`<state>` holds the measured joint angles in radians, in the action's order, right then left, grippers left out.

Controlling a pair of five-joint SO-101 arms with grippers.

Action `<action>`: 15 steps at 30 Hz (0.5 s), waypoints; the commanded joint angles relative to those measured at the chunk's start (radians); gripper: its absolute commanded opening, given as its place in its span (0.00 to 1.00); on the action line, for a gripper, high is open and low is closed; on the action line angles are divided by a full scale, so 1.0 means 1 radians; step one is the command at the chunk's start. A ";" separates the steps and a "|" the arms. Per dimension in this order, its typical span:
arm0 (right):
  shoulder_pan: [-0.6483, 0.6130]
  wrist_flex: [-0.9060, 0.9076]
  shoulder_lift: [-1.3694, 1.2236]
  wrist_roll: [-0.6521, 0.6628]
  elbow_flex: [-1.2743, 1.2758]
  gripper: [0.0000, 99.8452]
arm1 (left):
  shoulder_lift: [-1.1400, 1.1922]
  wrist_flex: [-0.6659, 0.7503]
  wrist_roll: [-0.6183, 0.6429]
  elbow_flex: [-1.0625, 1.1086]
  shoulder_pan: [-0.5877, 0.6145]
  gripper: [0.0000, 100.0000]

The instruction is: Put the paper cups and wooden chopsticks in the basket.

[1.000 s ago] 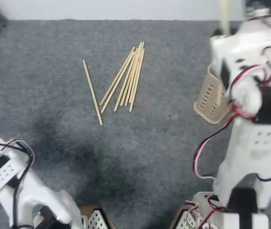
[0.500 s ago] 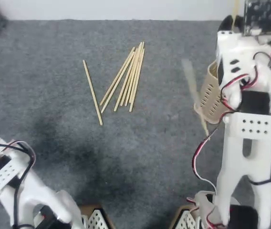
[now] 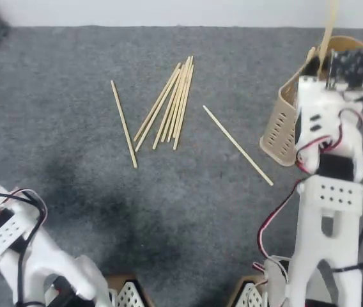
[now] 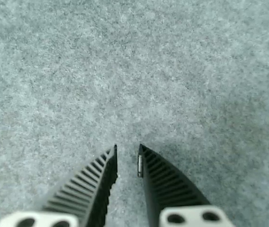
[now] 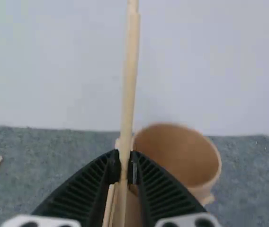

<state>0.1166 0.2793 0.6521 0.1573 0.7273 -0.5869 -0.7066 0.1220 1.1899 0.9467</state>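
Observation:
Several wooden chopsticks (image 3: pixel 174 102) lie fanned on the grey carpet, with one more (image 3: pixel 124 125) to their left. Another single chopstick (image 3: pixel 238 146) lies slanted just left of the tan perforated basket (image 3: pixel 280 132) at the right. Above the basket my right gripper (image 5: pixel 123 165) is shut on an upright chopstick (image 5: pixel 129 90), which rises past the table's back edge (image 3: pixel 327 29). Behind it is a smooth tan round rim (image 5: pixel 179 151); cup or basket mouth, I cannot tell. At the front left, my left gripper (image 4: pixel 127 153) hangs slightly open over bare carpet, holding nothing.
The right arm's white body (image 3: pixel 328 192) and its red and black wires cover the carpet in front of the basket. The left arm's base (image 3: pixel 15 243) sits at the front left corner. A pale wall runs along the back edge.
One chopstick dropped beside the basket and now lies on the carpet to its left. The right arm swung back over the basket, still gripping a chopstick. The left arm has not moved.

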 commanded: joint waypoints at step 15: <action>0.005 -0.119 0.334 0.008 0.313 0.26 | -0.031 0.017 0.003 -0.005 -0.008 0.08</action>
<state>0.1151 0.1504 0.9221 0.1573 1.0526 -0.5869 -0.7066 0.1220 1.1899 0.9467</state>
